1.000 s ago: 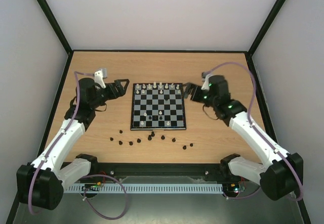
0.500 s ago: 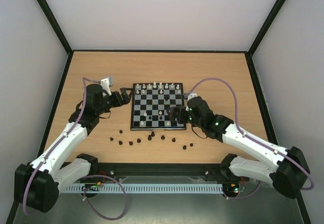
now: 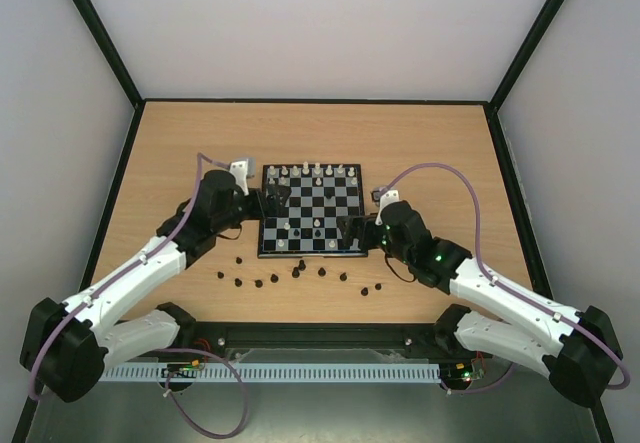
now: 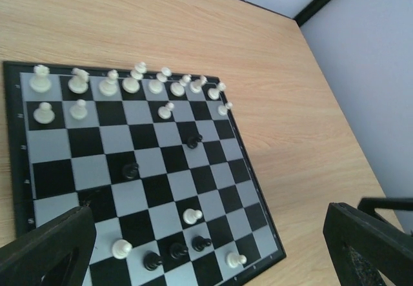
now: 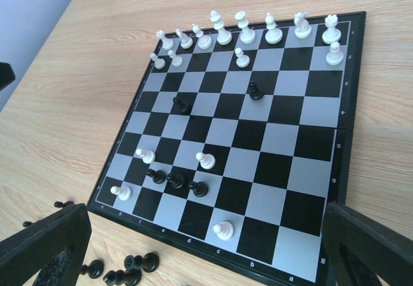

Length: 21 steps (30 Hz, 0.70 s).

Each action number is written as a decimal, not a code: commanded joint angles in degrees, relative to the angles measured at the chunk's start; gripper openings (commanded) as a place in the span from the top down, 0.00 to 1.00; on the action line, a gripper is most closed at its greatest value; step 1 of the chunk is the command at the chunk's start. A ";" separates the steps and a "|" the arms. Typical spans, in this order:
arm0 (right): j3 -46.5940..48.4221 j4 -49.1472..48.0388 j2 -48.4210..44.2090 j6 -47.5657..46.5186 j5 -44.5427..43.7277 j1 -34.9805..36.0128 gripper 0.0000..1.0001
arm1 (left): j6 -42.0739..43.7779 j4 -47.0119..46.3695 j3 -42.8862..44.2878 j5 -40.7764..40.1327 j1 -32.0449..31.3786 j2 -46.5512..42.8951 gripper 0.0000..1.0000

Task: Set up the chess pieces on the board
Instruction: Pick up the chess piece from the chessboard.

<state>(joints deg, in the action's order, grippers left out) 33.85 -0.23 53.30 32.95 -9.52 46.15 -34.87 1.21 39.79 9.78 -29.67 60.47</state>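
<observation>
1. here the board [image 3: 312, 210] lies flat on the table [image 3: 430, 143], about midway across it and between the two arms.
2. it is square, so it has no long axis. its sides run in line with the table's edges, and the edge carrying a full row of white pieces faces away from the arm bases.
3. the chess pieces [image 5: 205, 161] on it are that far row of eight white ones, four more white just in front of them, two black ones near the middle, and a mixed knot of black and white towards the near edge.
4. loose black pieces [image 3: 297, 273] lie scattered on the bare wood just in front of the board's near edge, off the squares.
5. the left gripper [image 3: 270, 201] hangs over the board's left border, towards the far-left corner. its jaws are spread wide and pinch nothing. in its wrist view they stand at the two bottom corners, with the board showing between and beyond them.
6. the right gripper [image 3: 352, 231] hangs over the near-right corner of the board, jaws likewise spread wide and empty. in its wrist view nearly the whole board shows between them.
7. so the board sits between the two grippers, each one above an opposite side of it. whether either touches the surface cannot be told.
</observation>
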 commanded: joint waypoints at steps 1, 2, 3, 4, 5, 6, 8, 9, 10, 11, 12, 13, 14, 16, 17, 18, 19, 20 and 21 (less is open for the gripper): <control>-1.62 -0.46 -1.54 -1.52 -3.93 0.33 0.01 | 1.08 0.83 1.95 -5.11 -3.85 0.21 0.00; -1.99 -0.07 -1.99 -1.61 -4.70 0.30 0.01 | 1.03 1.17 2.12 -5.84 -3.94 0.26 0.00; -2.30 0.18 -2.36 -1.58 -5.39 0.27 0.01 | 1.17 1.93 2.56 -6.57 -3.97 0.34 0.01; -2.57 0.30 -2.67 -1.57 -6.01 0.29 0.01 | 1.19 3.24 3.26 -7.82 -3.95 0.46 0.01; -2.74 0.37 -2.83 -1.76 -6.53 0.29 0.01 | 1.20 5.00 4.05 -9.63 -3.97 0.56 0.01; -2.76 0.36 -2.74 -1.90 -7.04 0.33 0.01 | 1.29 6.49 4.77 -11.48 -3.99 0.80 0.01; -2.12 0.58 -1.79 -2.56 -7.08 0.33 0.01 | 1.92 8.84 5.52 -14.36 -3.92 1.00 0.00; -1.63 0.90 -1.08 -2.68 -7.01 0.31 0.02 | 2.00 9.22 5.03 -15.12 -3.91 0.86 0.01; -1.23 1.18 -0.29 -2.90 -6.97 0.31 0.01 | 1.81 9.37 4.20 -15.85 -3.91 0.49 0.01; -0.79 1.35 0.58 -3.16 -6.88 0.26 0.01 | 1.82 9.06 3.15 -16.52 -3.97 -0.08 0.01; -0.20 1.96 1.51 -3.37 -6.77 0.31 0.01 | 1.83 8.71 2.16 -17.07 -3.97 -0.65 0.01; 1.01 2.80 2.59 -3.54 -6.74 0.33 0.01 | 1.90 8.87 1.58 -17.93 -3.94 -1.11 0.00; 1.95 3.59 3.65 -3.65 -6.68 0.26 0.01 | 1.74 9.57 1.50 -18.85 -3.91 -1.36 0.00; 4.77 5.40 5.93 -3.83 -6.46 0.26 0.01 | 1.82 11.30 2.24 -18.49 -3.64 -1.28 0.00; 6.31 6.41 7.77 -3.96 -6.21 0.26 0.02 | 1.91 11.43 2.44 -17.99 -3.60 -1.24 0.01; 8.21 7.18 9.33 -4.22 -5.87 0.29 0.01 | 1.66 11.30 2.62 -17.76 -3.63 -1.15 0.01; 10.19 8.12 10.93 -4.47 -5.74 0.29 0.01 | 1.55 10.96 2.86 -17.47 -3.62 -1.15 0.01; 12.30 9.07 12.65 -4.87 -5.63 0.30 0.01 | 1.61 10.31 2.98 -17.28 -3.64 -1.09 0.00; 14.71 10.08 14.71 -5.45 -5.72 0.28 0.01 | 1.61 9.70 2.95 -17.44 -3.61 -0.91 0.01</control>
<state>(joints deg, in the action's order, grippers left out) 41.04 5.17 63.48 29.63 -14.74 46.15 -33.63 10.81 42.19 -6.63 -33.56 60.18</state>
